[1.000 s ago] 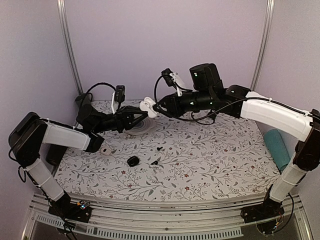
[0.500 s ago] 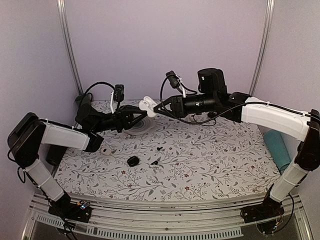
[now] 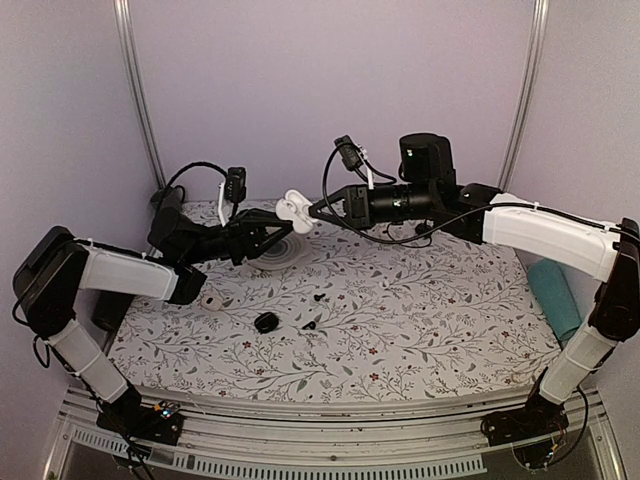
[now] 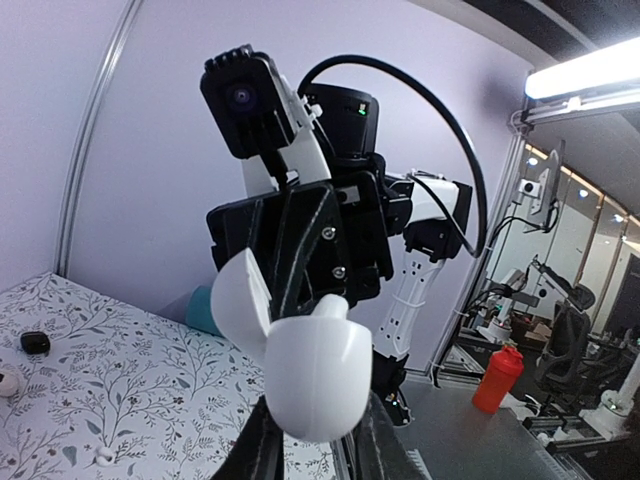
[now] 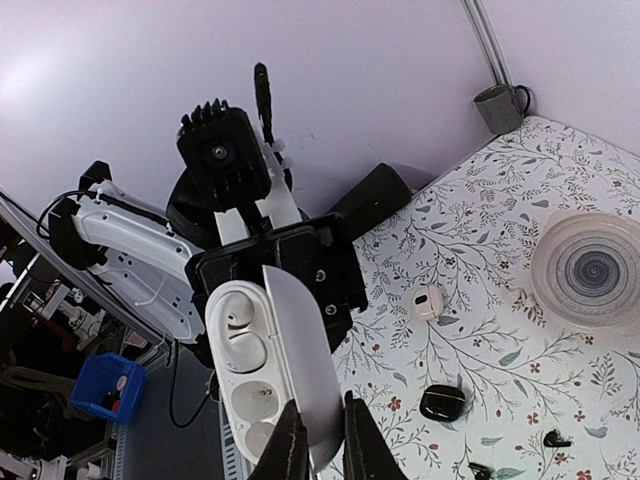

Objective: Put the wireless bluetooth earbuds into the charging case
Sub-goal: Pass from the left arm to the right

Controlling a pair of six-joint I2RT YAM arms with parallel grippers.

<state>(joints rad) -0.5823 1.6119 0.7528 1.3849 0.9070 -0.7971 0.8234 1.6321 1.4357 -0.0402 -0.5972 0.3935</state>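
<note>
charging case (image 3: 296,209): aloft over tabletop's (image 3: 430,320) far-left part, lid open, sockets empty
left end effector (image 4: 318,440): clamped on its base
right end effector (image 5: 318,440): narrow, pinching lid
earbud (image 3: 212,300): one lying right of table's middle
remaining: seemingly every insertion

no text, label, brand or number can be read anywhere.

An open white charging case (image 5: 250,370) fills the centre, two hollow wells showing. The right gripper (image 5: 320,448) pinches the lid's edge between dark fingertips. Behind it, the black left gripper (image 5: 268,270) holds the case's body. On the flowered table (image 5: 480,240) lie one white earbud (image 5: 428,300), a clear round dish (image 5: 590,268) and small black bits (image 5: 441,402).
</note>
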